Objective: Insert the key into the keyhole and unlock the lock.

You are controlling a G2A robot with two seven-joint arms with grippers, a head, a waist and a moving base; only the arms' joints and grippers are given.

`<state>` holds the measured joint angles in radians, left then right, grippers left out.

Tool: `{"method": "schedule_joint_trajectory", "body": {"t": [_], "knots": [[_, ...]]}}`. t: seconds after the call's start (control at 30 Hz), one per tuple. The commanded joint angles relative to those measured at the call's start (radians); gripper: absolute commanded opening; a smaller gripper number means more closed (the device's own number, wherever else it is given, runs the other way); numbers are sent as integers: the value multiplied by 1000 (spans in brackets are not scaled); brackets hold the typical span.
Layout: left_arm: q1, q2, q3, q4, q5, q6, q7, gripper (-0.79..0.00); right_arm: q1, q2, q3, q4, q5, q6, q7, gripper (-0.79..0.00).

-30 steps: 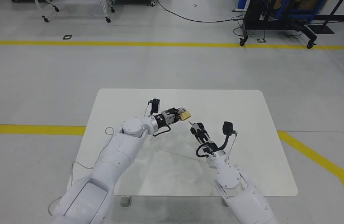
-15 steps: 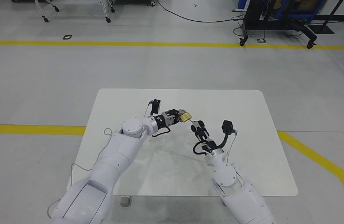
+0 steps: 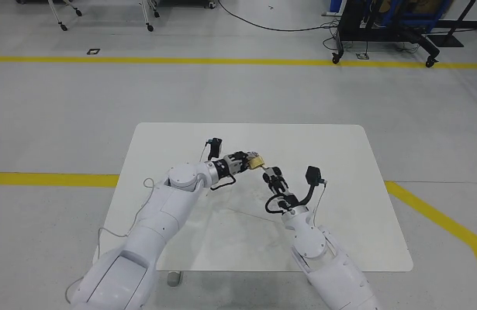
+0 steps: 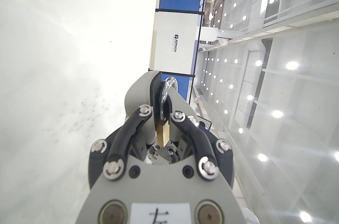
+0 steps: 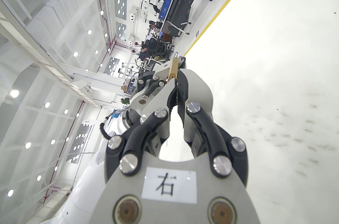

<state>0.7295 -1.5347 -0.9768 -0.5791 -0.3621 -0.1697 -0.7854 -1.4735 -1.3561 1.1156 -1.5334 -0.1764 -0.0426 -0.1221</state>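
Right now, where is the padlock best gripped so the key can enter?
Probably the padlock across its flat brass faces, from the side away from the right end effector, as the left end effector does: the body is thin and flat-sided, its facing end left clear.

A white surface stands on a grey floor. Two yellow lines cross the floor. A black cart and a black cable lie well behind.

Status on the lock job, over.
Left gripper shut on padlock, held off table. Right gripper shut, tip at padlock; insertion unclear. Path unobstructed.
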Motion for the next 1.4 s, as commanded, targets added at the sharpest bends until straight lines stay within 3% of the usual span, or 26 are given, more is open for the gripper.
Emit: {"method": "schedule_joint_trajectory", "body": {"t": [0.0,1.37], "knots": [[1,0,-2,-2,1,3,5,-785,-4,0,4,-4,1,0,1,-785],[2,-2,-18,-4,21,4,-24,-785,13,-28,-19,26,-28,10,11,-785]]}}
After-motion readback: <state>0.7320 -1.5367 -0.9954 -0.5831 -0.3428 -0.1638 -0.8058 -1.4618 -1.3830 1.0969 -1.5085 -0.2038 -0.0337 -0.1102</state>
